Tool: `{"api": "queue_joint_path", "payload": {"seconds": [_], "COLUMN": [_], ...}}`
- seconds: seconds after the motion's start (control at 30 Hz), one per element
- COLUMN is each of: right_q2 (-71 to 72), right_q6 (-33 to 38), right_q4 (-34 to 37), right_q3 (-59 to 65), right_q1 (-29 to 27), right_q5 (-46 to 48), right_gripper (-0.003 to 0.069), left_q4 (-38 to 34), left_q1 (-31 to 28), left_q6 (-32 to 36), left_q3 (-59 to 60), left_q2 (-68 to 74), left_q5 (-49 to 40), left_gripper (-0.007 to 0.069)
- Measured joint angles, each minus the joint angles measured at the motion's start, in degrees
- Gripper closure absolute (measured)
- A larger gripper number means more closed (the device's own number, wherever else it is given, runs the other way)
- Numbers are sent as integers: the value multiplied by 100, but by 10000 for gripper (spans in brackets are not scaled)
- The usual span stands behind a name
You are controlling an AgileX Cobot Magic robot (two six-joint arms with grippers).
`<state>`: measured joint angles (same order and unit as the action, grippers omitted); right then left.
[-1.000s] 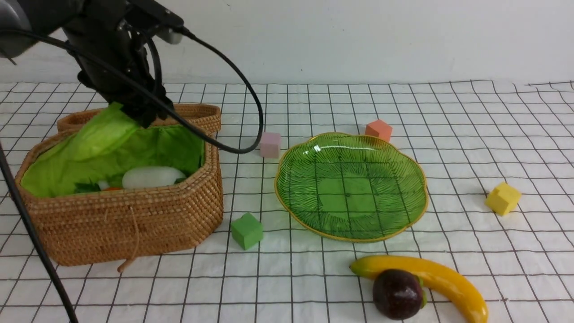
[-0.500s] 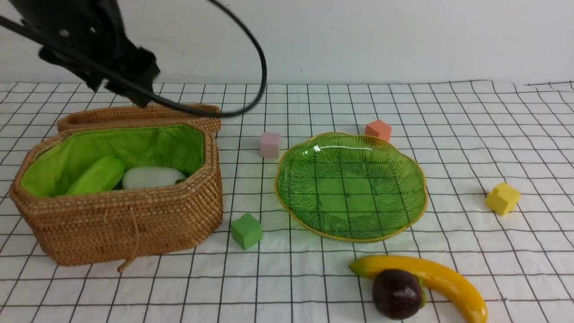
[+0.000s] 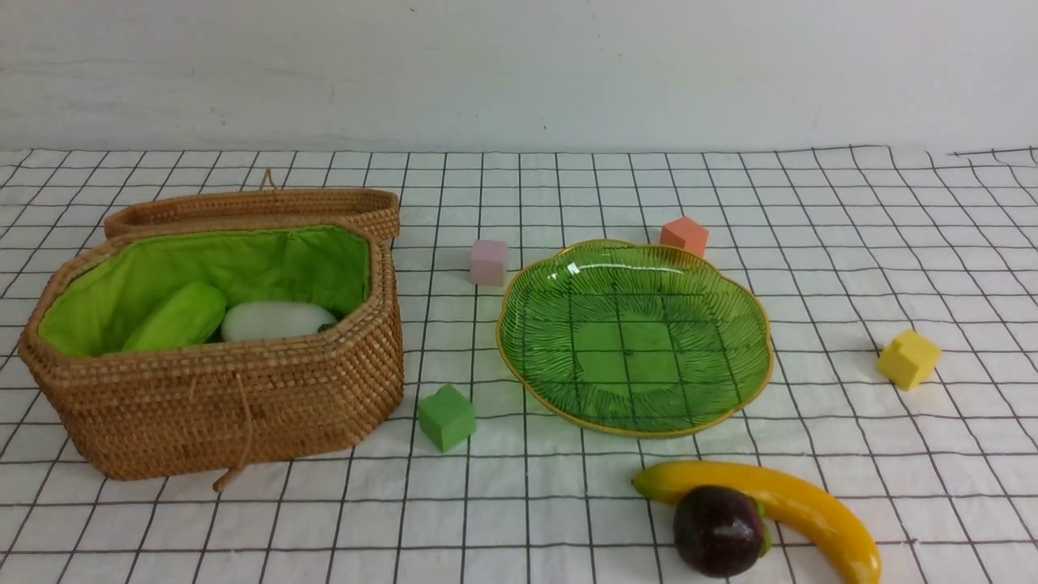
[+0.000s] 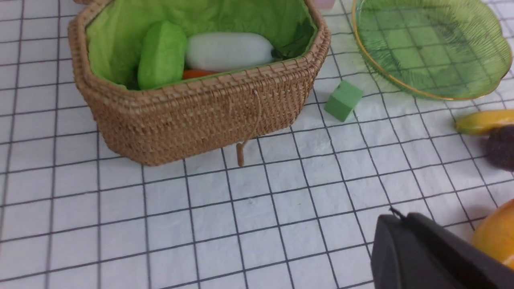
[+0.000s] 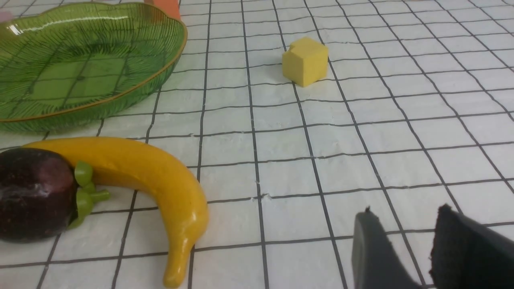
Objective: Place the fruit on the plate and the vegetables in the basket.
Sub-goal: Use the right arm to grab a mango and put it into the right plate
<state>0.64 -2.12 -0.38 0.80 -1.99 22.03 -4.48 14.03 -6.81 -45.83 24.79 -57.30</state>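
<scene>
The wicker basket [image 3: 243, 405] stands at the left and holds the pale green gourd [image 3: 177, 316], the white radish [image 3: 276, 320] and, in the left wrist view, a sliver of orange carrot [image 4: 198, 74]. The green plate [image 3: 632, 268] is bare. The banana [image 3: 778, 499] and the purple fruit [image 3: 720, 531] lie touching in front of the plate. The mango [image 4: 498, 237] shows only in the left wrist view, beside my left gripper [image 4: 395, 216], which is shut and empty above the cloth. My right gripper [image 5: 405, 212] is open and empty, right of the banana [image 5: 160, 176]. Neither gripper shows in the front view.
The wicker lid [image 3: 259, 207] lies behind the basket. Foam cubes lie around the plate: green [image 3: 446, 416], pink [image 3: 488, 261], orange [image 3: 685, 235] and yellow [image 3: 908, 358]. A white gridded cloth [image 3: 519, 503] covers the table.
My left arm let the gourd go into the basket, then rose and drew back out of the front view. The gourd now lies beside the radish.
</scene>
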Motion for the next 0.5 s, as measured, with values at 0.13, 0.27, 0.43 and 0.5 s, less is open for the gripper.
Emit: {"api": "queue_joint_path", "payload": {"seconds": [0.13,0.27,0.43,0.5], "right_q2": [0,0,0,4], "right_q6": [0,0,0,0], "right_q4": [0,0,0,0], "right_q3": [0,0,0,0], "right_q1": [0,0,0,0], "right_q5": [0,0,0,0], "right_gripper": [414,414,414,414], "left_q4": [-639,-867,-861,-851], "left_q1": [0,0,0,0], "left_q6": [-159,-205,-218,-224], "left_q3": [1488,2252,2480,2512], "left_q2": [-1019,-2012,-2538,-2560], "left_q5": [1058,2249,2568,2568], "left_gripper": [638,638,638,638]}}
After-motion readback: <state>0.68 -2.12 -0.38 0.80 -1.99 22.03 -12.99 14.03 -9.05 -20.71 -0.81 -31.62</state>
